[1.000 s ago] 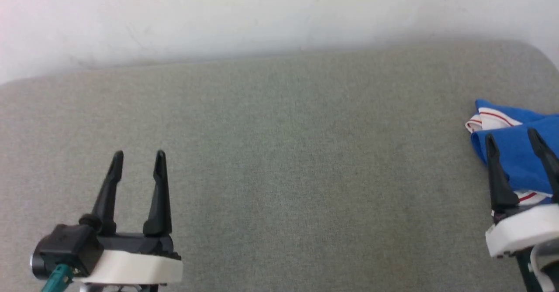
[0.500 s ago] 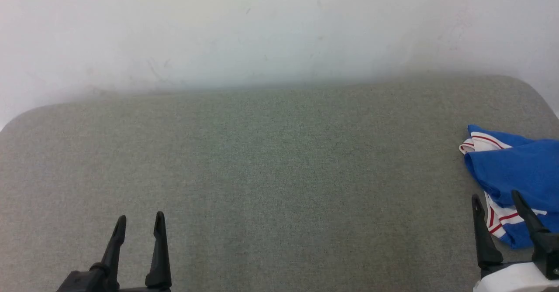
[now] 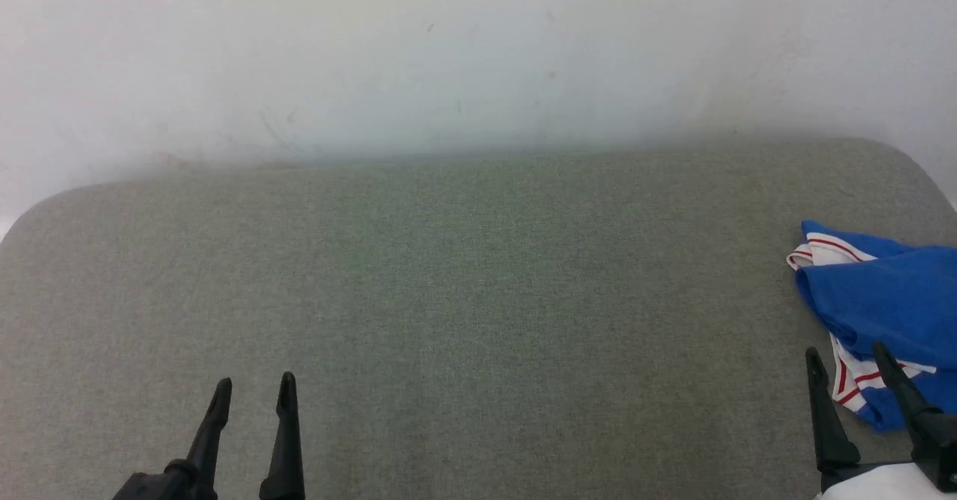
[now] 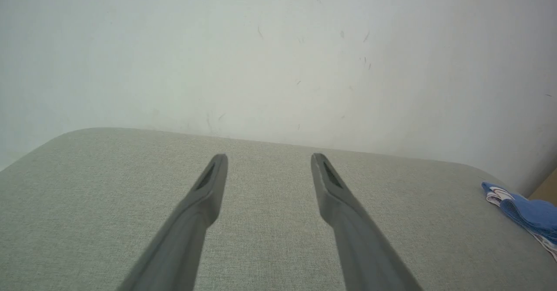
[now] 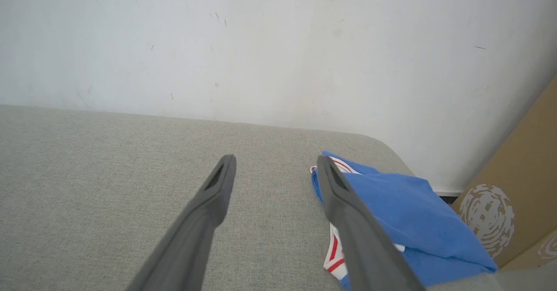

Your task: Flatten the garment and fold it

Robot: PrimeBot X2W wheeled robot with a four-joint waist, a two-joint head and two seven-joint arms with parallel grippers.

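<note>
The garment (image 3: 882,302) lies bunched in a heap at the right end of the grey padded table (image 3: 478,283), bright blue with white, red-striped edges showing. In the right wrist view the garment (image 5: 404,221) sits just right of my fingers, and in the left wrist view the garment (image 4: 528,212) is far off at the right edge. My right gripper (image 3: 846,352) stands open at the lower right, just in front of the heap, with nothing between its fingers. My left gripper (image 3: 254,382) is open at the lower left over bare fabric, holding nothing.
A white wall (image 3: 478,51) rises right behind the table's far edge. A brown cardboard box (image 5: 518,195) with a printed mark stands beyond the table's right end. The table's corners are rounded.
The whole head view has shifted, so the camera has tilted up: more wall shows and both grippers sit lower in the picture. The garment lies as before.
</note>
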